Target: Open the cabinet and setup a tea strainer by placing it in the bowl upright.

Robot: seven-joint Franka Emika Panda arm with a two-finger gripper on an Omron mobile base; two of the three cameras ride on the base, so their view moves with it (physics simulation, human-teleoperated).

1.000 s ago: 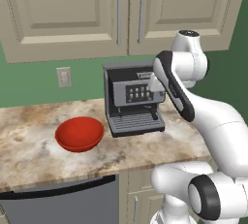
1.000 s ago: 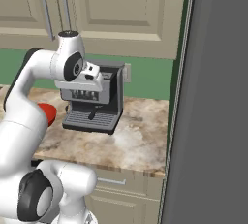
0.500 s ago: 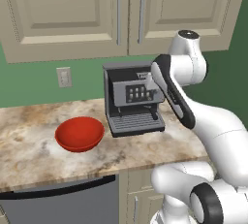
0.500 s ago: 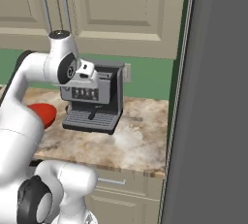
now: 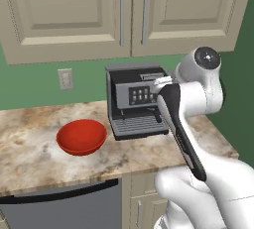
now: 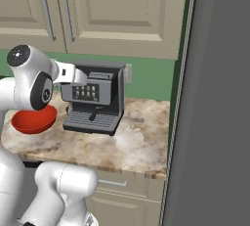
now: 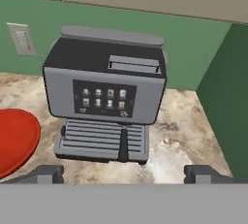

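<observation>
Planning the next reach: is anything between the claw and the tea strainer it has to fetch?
Yes. Both doors of the cabinet are shut, so whatever is inside is hidden. The open claw faces the coffee machine, below the doors. The bowl sits uncovered on the counter, left of the machine.

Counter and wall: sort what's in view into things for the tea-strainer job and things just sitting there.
For the job:
cabinet, doors shut
bowl, empty, on the counter
gripper, open, holding nothing

Just there:
coffee machine
wall switch
fridge
</observation>
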